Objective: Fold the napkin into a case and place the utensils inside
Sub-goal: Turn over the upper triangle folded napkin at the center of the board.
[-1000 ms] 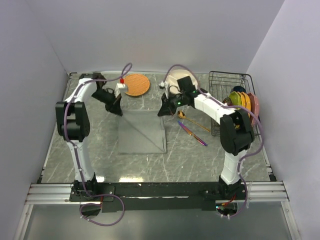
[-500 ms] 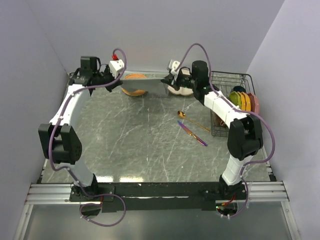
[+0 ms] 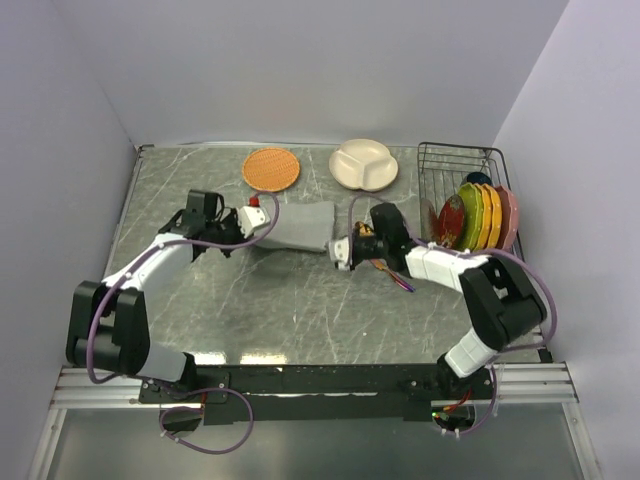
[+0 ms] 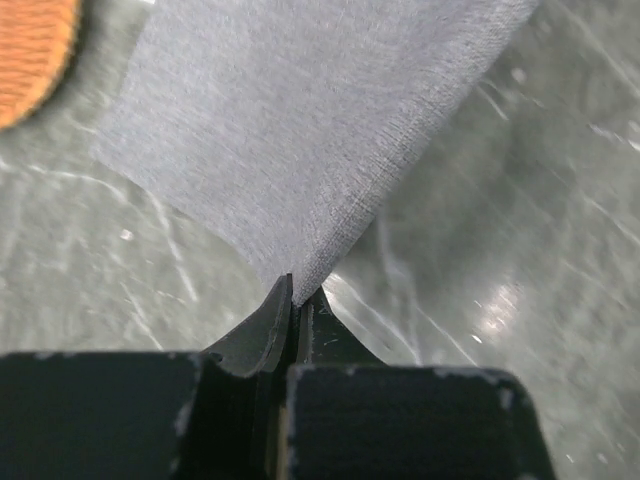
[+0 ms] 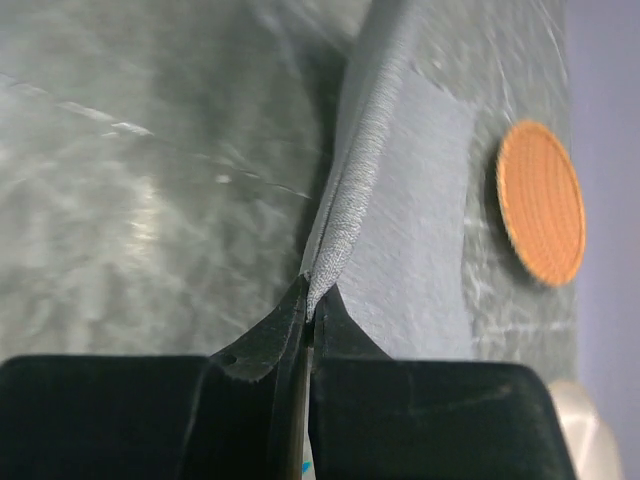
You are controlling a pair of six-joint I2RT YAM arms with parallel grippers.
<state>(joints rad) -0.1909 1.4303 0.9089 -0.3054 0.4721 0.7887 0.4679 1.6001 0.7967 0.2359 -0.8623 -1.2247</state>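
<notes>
Your left end effector (image 4: 296,300) and right end effector (image 5: 308,302), each clamped on a napkin (image 3: 298,224) corner, are laying it down unfolded onto the counter (image 3: 300,310); no fold is made yet.

The top external camera sits high above and behind the arm bases (image 3: 165,378), looking down and forward over the whole tabletop (image 3: 300,320) to the back wall (image 3: 320,70). The left wrist camera rides just behind the left hand (image 4: 295,298) and the right wrist camera behind the right hand (image 5: 308,300), each looking along its fingers, very close and low over the surface. All three views share the napkin (image 3: 300,225) and the orange mat (image 3: 271,168).
</notes>
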